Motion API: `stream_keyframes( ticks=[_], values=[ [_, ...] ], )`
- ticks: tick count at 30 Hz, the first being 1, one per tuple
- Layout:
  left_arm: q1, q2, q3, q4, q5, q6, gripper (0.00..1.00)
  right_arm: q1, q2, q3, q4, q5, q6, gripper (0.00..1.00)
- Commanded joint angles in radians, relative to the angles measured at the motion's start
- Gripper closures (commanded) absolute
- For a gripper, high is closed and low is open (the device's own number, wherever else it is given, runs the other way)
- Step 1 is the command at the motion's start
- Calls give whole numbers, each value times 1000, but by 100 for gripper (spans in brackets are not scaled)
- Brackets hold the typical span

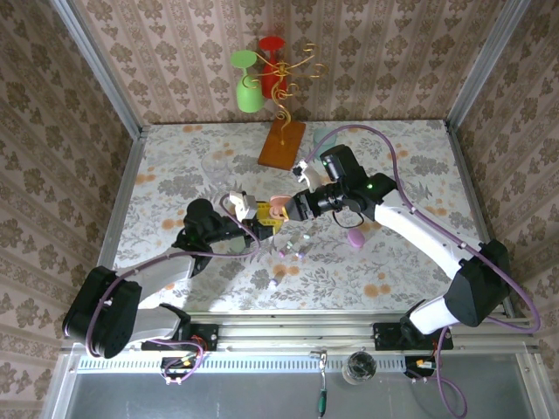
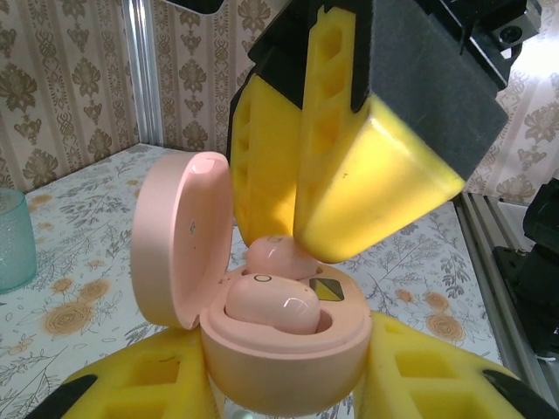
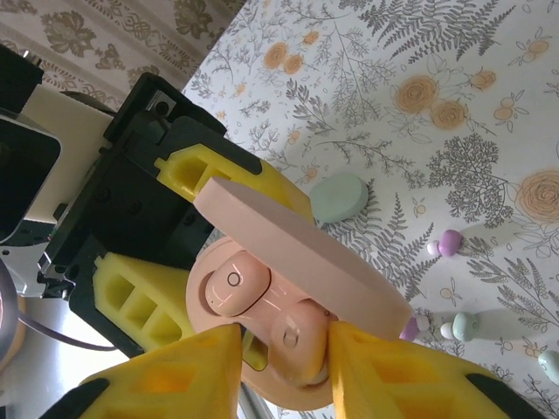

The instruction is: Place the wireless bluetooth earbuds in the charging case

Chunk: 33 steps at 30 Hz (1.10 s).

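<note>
**Inspector:** State of the left gripper?

**Recorder:** The left gripper is clamped on the base of the pink charging case, with one yellow finger on each side. It holds the case over the floral table. The lid stands open, tipped back on its hinge.

**Inspector:** Contents of the case?

**Recorder:** Two. The first pink earbud sits in the near well. The second pink earbud lies in the far well, directly beneath the other arm's fingertip.

**Inspector:** And the right gripper?

**Recorder:** The right gripper reaches into the open case, its fingers partly spread on either side of the second bud. The wrist view is too tight there, so I cannot tell whether they are pressing on it or merely flanking it.

**Inspector:** Anything else on the table?

**Recorder:** The loose earbuds in purple, green and white lie scattered just below the arms' meeting point. A green case and a purple case rest closed on the table, apart from each other.
</note>
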Motion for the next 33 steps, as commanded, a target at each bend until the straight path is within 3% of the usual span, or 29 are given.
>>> stream_keyframes(
  ticks=[1, 12, 18, 27, 33],
  values=[
    [-6, -26, -3, 47, 8, 3, 71, -9, -28, 3, -3, 0, 11, 61],
    [-2, -30, -15, 46, -1, 17, 71, -84, -149, -40, 79, -7, 51, 29],
    [-10, -59, 11, -46, 9, 80, 71, -86, -43, 80, 19, 3, 78, 25],
    [-10, -67, 21, -38, -6, 83, 71, -72, 98, 204, -69, 0, 79, 23],
    [-10, -68, 16, 0, -66, 75, 71, -65, 95, 179, -86, -18, 41, 21]
  ],
)
